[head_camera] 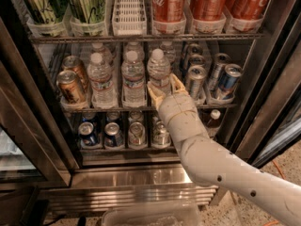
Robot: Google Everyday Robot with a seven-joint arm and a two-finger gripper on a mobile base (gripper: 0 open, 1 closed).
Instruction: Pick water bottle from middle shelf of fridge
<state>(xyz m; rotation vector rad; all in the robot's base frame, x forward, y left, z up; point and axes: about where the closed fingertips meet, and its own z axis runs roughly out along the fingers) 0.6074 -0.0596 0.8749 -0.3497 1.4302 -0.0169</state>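
Observation:
The fridge [131, 178] stands open in front of me. Its middle shelf [141, 108] holds three clear water bottles with white caps. The rightmost water bottle [159, 67] is at the front of its lane. My gripper [166, 87] is at that bottle's lower part, with one beige finger [154, 92] to its left and the other [179, 83] to its right. The gripper is closed on the bottle, and the bottle is slightly raised. My arm hides the bottle's base.
Two more bottles [133, 76] and bronze cans [70, 86] stand to the left, silver-blue cans [228, 79] to the right. Red cola cans [207, 1] and green cans [87, 1] fill the rack above, short cans [136, 133] the rack below. A clear bin [150, 215] sits on the floor.

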